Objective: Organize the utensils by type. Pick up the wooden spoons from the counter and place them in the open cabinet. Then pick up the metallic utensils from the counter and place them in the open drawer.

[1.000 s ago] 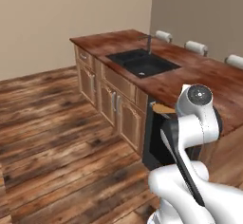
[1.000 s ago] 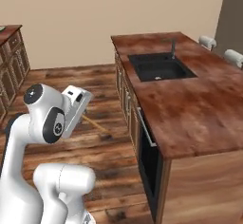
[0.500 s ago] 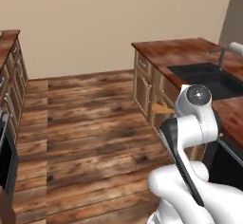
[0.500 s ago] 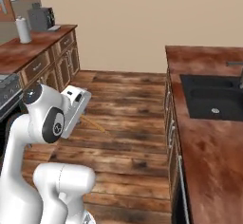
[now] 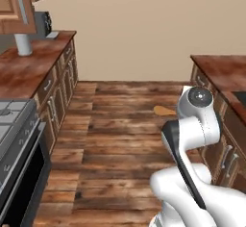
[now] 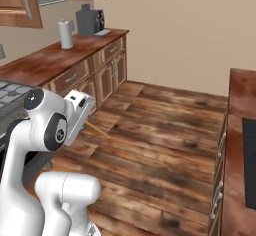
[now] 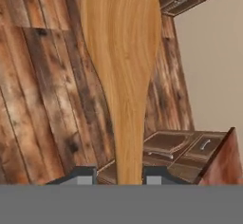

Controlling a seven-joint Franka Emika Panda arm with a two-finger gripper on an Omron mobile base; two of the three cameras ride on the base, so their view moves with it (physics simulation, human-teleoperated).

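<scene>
My gripper is shut on the light tan wooden spoon; the handle runs up from between the two fingertips and the broad bowl points away over the floor. From the left base view the spoon's bowl sticks out left of the arm's wrist. In the right base view the handle slants down from the hand. The dark reddish-brown counter runs along the left wall. Above it hangs the brown wall cabinet with a curved grey handle. The metallic utensils and the drawer are out of view.
A white roll and a dark appliance stand on the left counter. A stove sits nearer me. The island counter borders the right. Wooden floor lies between.
The base has turned, so both base views swung from the sink island to the left wall counter and stove. The spoon stays in the gripper, held the same way.
</scene>
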